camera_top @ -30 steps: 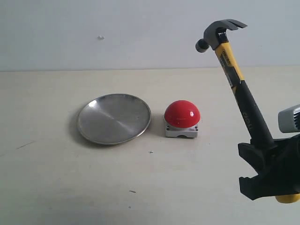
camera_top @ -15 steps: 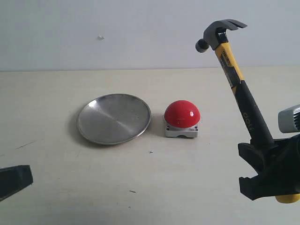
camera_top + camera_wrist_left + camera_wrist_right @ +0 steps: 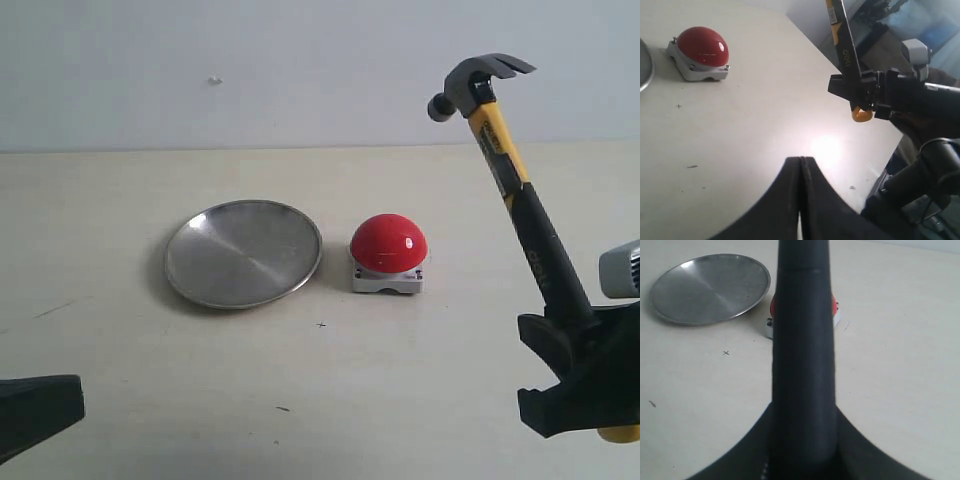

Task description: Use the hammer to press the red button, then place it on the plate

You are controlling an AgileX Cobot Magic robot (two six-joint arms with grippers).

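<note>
Claw hammer with black-and-yellow handle and dark metal head (image 3: 520, 200), raised head-up and tilted, right of the glossy red dome button on its grey base (image 3: 388, 243). Right fingers (image 3: 550, 345) clamp its lower handle. Left fingers (image 3: 790, 200) are pressed together, empty. Round silver metal plate (image 3: 243, 253) lies on the pale table (image 3: 150, 380), just left of the button.

Left gripper (image 3: 801, 162): jaws pressed together, nothing between them; low at the near left corner of the exterior view.
Right gripper (image 3: 560, 375): at far right, clamped on the hammer (image 3: 520, 200) handle near its end.
</note>
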